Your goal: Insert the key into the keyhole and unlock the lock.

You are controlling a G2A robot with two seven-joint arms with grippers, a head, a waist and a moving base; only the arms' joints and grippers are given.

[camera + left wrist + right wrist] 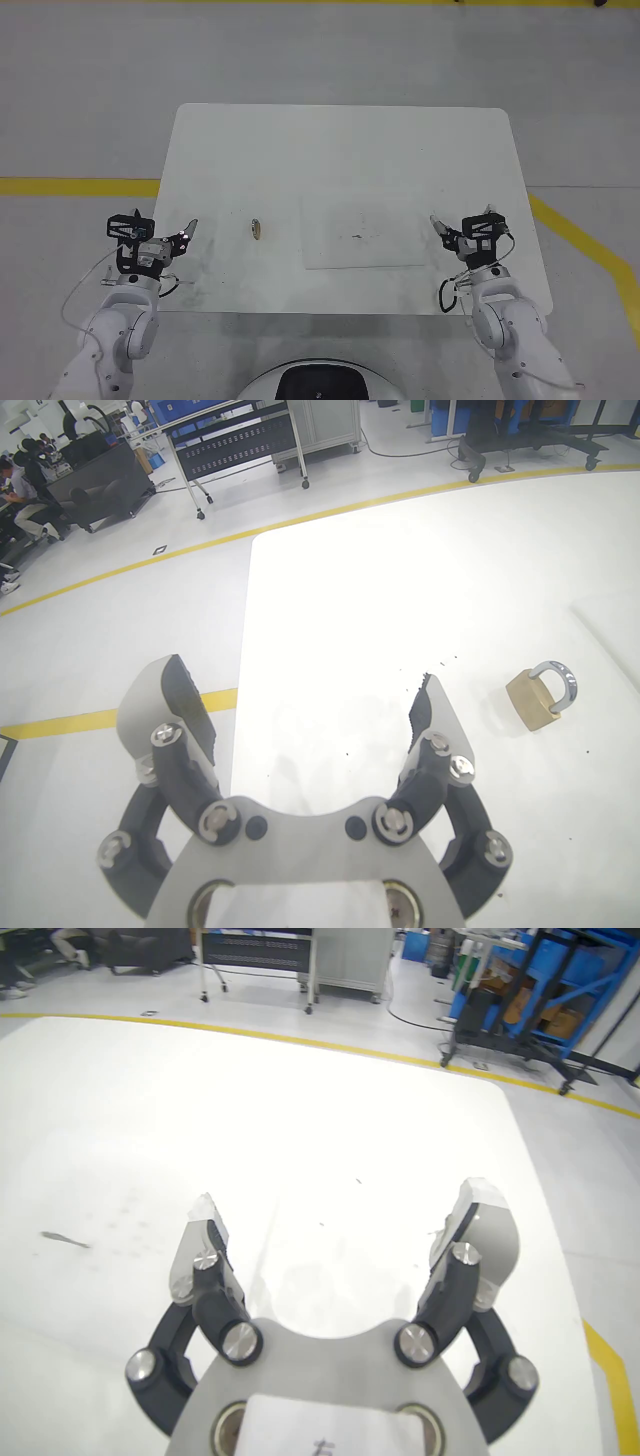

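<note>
padlock (535, 702) lying on table (350, 600), both jaws spread.

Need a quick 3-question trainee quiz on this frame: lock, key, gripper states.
1. True or false: the left gripper is shut on the padlock.
2. In the top view, which is nearer the padlock? A) the left gripper B) the right gripper C) both equally far
3. Fill in: the thin dark object, likely the key, lies on a pale ___ on the table.

Key
1. False. The left gripper is open and apart from the padlock, which lies free on the table.
2. A.
3. mat.
</note>
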